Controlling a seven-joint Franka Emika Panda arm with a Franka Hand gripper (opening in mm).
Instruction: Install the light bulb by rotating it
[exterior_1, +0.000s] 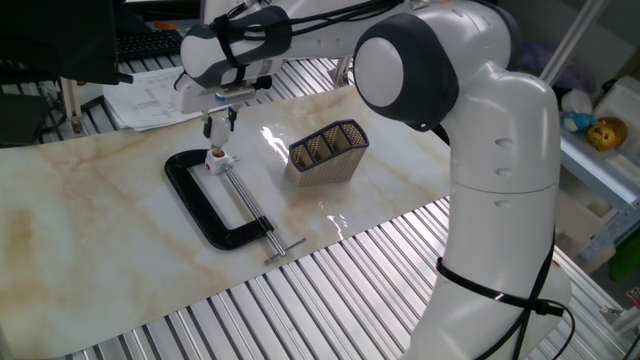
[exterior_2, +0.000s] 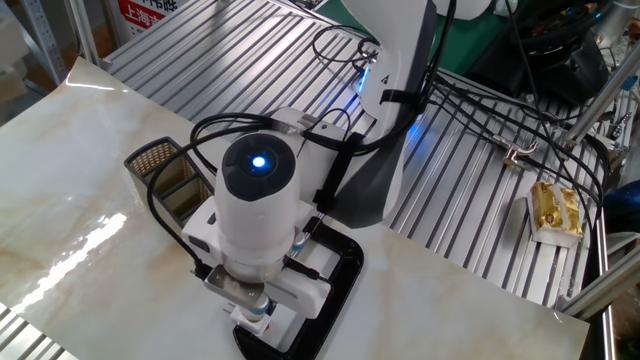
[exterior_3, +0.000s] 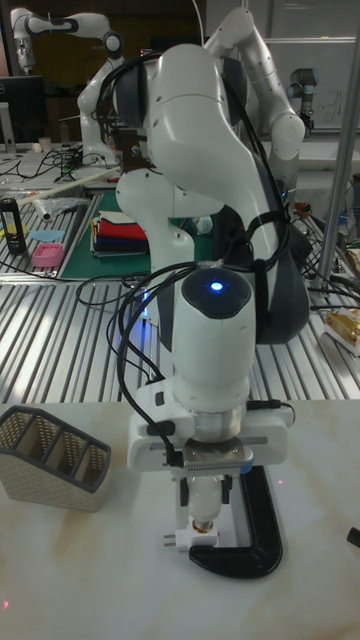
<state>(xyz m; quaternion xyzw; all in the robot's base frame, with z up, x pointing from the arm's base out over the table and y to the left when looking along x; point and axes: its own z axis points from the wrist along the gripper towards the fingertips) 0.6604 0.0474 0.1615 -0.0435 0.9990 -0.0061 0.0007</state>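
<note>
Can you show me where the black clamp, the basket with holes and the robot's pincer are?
black clamp (exterior_1: 186, 190): one fixed view, on its curved black frame.
mesh basket (exterior_1: 330, 160): one fixed view, on its front wall.
pincer (exterior_3: 204, 503): tall fixed view, between the fingertips.

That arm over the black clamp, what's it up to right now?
The Franka arm's gripper is poised straight down over the small white socket held at the black C-clamp on the marble table. In the tall fixed view the light bulb sits between the fingers, its base meeting the socket, so it appears to be screwing it in. How far it is threaded cannot be told. The mesh basket stands apart, untouched.
</note>
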